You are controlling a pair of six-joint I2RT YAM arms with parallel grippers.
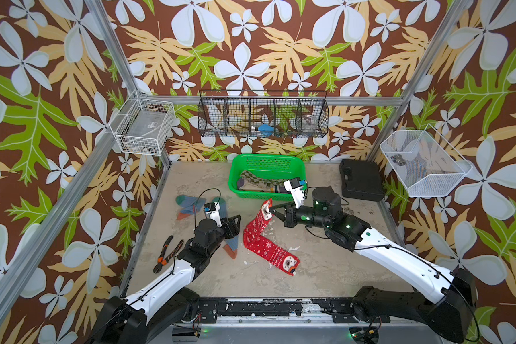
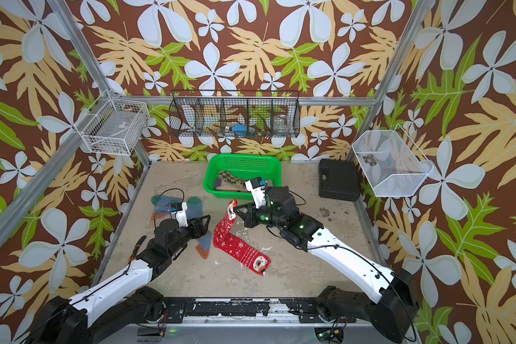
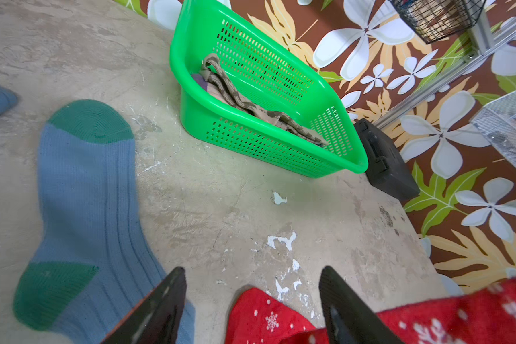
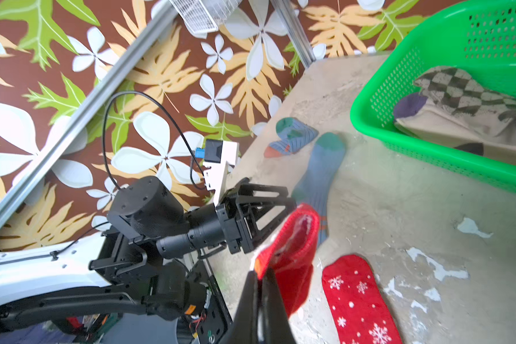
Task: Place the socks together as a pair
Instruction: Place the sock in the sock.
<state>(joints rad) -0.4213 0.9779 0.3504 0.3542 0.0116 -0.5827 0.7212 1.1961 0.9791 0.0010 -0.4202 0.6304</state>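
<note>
The right claw (image 1: 272,212) is pinching one end of a red snowflake sock (image 1: 262,223), holding it up at the table's centre. A second red snowflake sock (image 1: 270,253) is lying flat toward five o'clock. The left claw (image 3: 252,269) is hovering spread and empty beside a flat blue-grey green-toed sock (image 3: 87,193). A crumpled blue-grey sock (image 1: 185,204) is lying at ten o'clock. A green plastic basket (image 1: 268,163) at twelve o'clock is holding brown argyle socks (image 1: 252,178). Floral walls are enclosing the scuffed beige table (image 1: 325,268).
</note>
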